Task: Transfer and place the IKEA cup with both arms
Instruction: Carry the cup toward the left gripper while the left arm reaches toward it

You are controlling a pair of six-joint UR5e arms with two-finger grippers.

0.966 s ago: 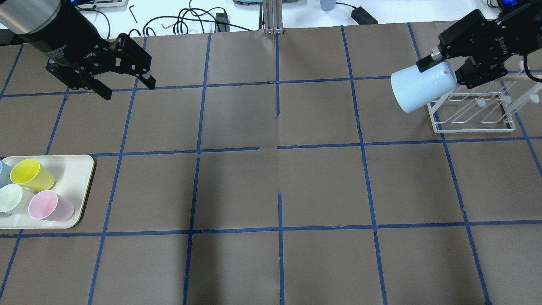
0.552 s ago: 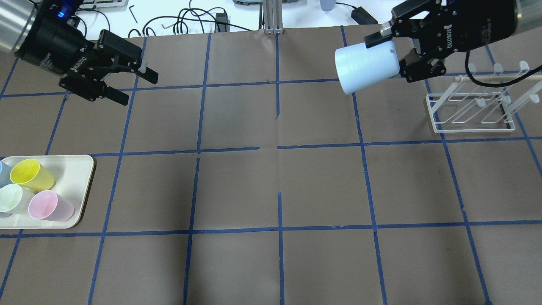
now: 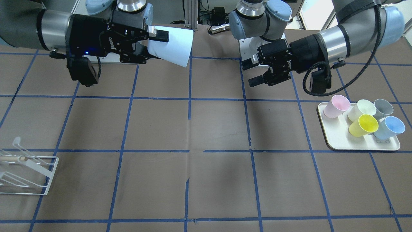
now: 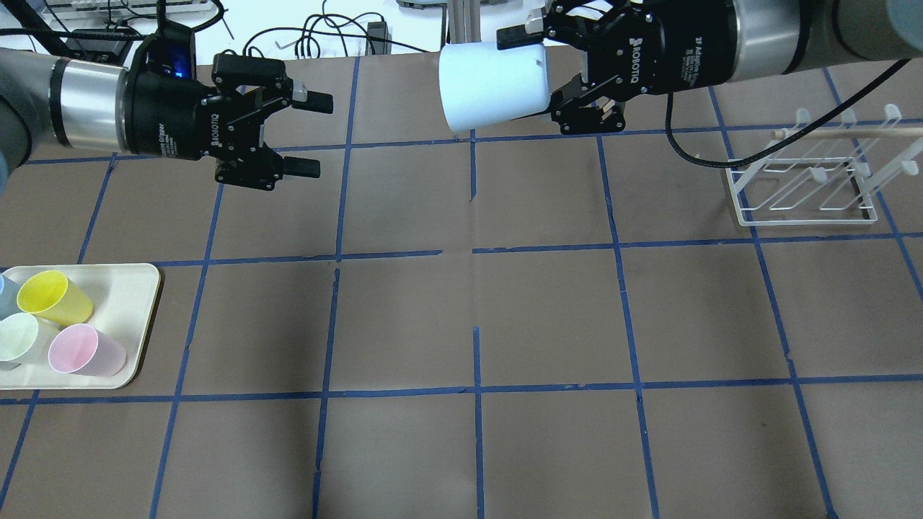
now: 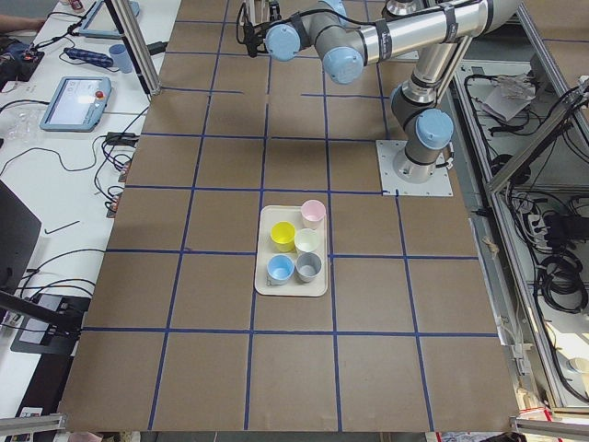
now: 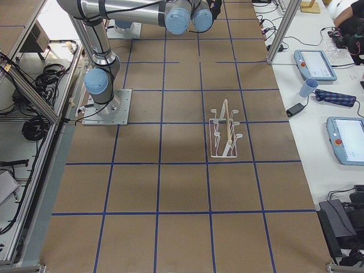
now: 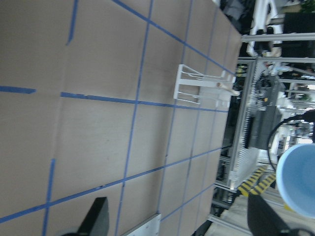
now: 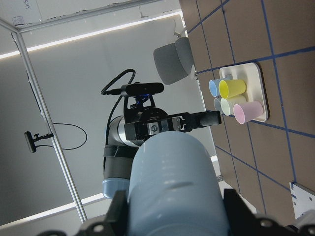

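My right gripper (image 4: 541, 76) is shut on the base end of the pale sky-blue IKEA cup (image 4: 490, 86). It holds the cup on its side, high over the far middle of the table, with the mouth pointing at my left gripper. My left gripper (image 4: 314, 135) is open and empty, level with the cup, facing it across a clear gap. The front-facing view shows the cup (image 3: 173, 45) and left gripper (image 3: 250, 73) apart. In the left wrist view the cup's rim (image 7: 298, 179) shows at the right edge. In the right wrist view the cup (image 8: 172, 187) fills the bottom.
A cream tray (image 4: 137, 288) at the left edge holds several cups, among them a blue twin (image 3: 391, 127), a grey one (image 3: 383, 108) and a pale green one (image 3: 363, 108). A white wire rack (image 4: 800, 187) with a wooden rod stands at the far right.
My right gripper carried the cup leftward from above the rack to the far middle. My left gripper moved right and turned to face the cup's mouth, still open.
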